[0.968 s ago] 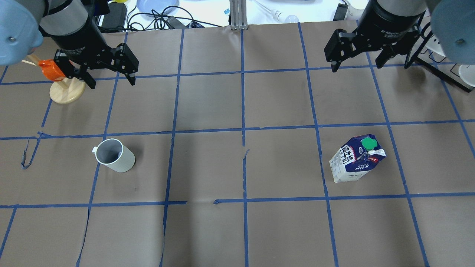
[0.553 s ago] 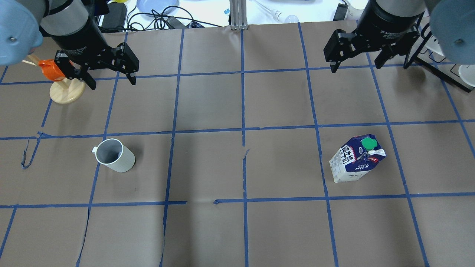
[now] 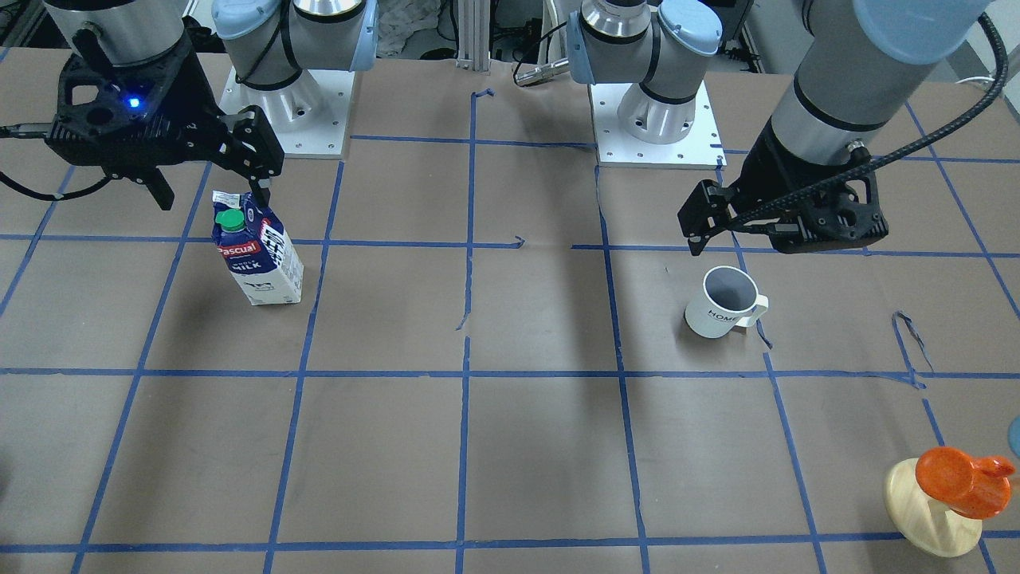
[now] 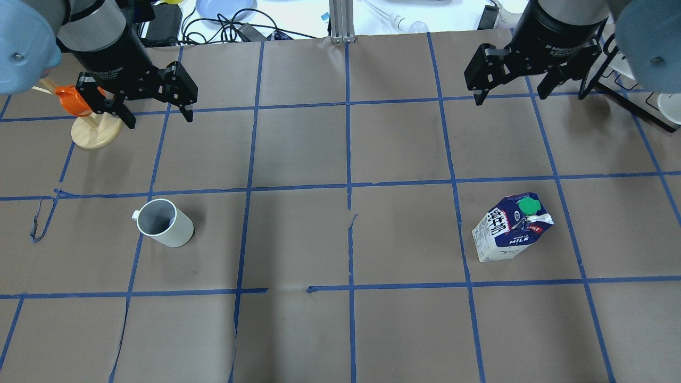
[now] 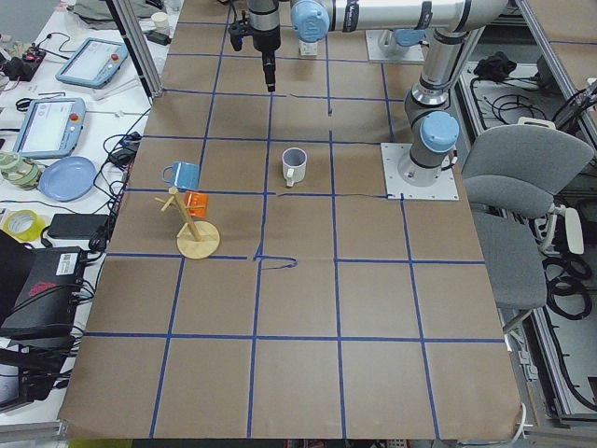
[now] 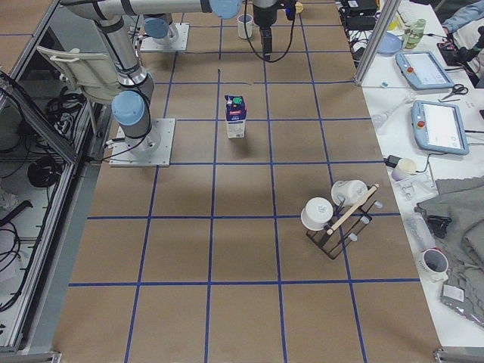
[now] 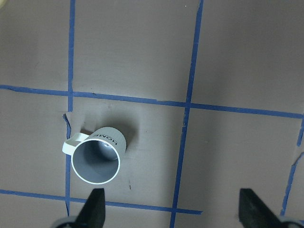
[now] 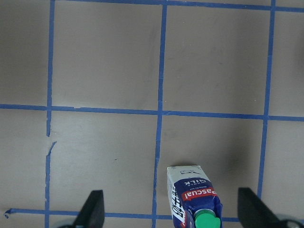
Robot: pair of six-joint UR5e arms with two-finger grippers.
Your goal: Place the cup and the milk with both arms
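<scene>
Brown-papered tabletop [image 4: 346, 330]: HOME mug [image 4: 162, 223] stands near the wooden mug stand [image 4: 96, 133], Pascual milk carton [image 4: 512, 227] far across from it. Left gripper [image 4: 158, 118] hangs high near the mug, right gripper [image 4: 509, 97] far off, fingers [image 4: 184, 100] of both spread wide.

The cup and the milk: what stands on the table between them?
Nothing: in the overhead view only brown paper with blue tape lines lies between the cup and the milk.

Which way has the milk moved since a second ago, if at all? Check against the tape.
No. The milk keeps the same gap to the tape line on its left in the overhead view.
</scene>
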